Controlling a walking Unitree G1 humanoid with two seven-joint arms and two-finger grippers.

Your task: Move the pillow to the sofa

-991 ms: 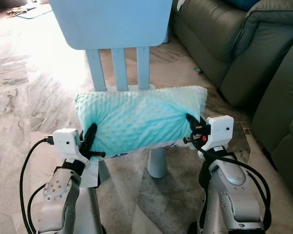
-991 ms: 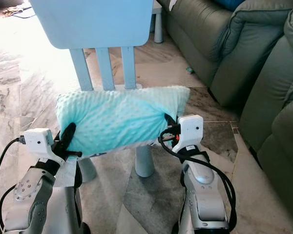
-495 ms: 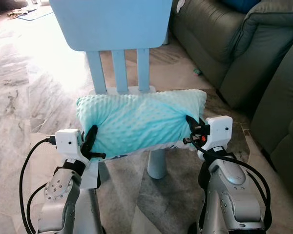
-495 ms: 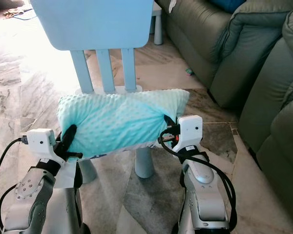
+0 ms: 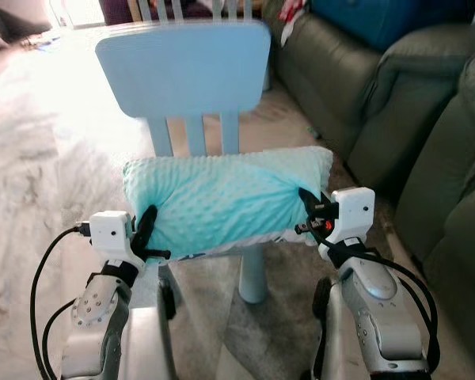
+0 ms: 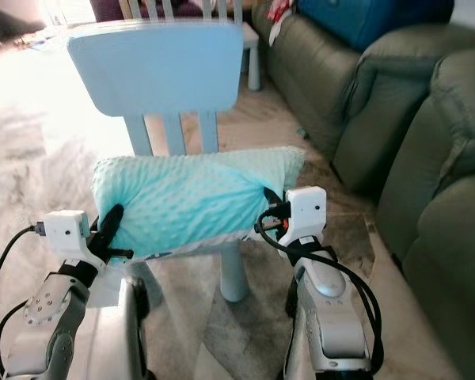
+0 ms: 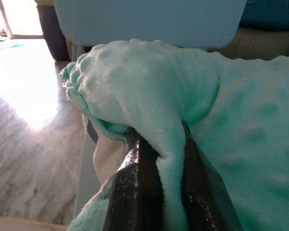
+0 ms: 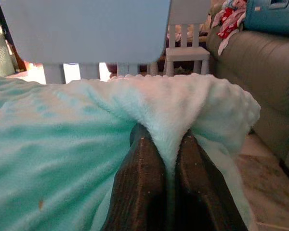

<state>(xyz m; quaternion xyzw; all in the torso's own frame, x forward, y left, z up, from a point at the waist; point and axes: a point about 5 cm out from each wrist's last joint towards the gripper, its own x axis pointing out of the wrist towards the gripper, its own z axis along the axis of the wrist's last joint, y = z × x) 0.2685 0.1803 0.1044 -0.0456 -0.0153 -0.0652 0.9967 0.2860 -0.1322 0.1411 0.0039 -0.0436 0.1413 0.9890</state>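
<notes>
The robot has the pillow [image 5: 226,200] in both grippers. The left gripper [image 5: 146,229] pinches one end, and its jaws are closed tight on a fold of the soft cloth. The right gripper [image 5: 309,207] pinches the other end the same way. The pillow hangs between them, just in front of the little blue chair [image 5: 184,75]. So the picking up looks done. The sofa [image 5: 380,95] sits farther off on the robot's right. The pillow is not on it yet, so the carrying and putting down are left.

Camera tilted up; pillow [image 5: 226,202] now lifted above the chair [image 5: 186,75] seat
</notes>
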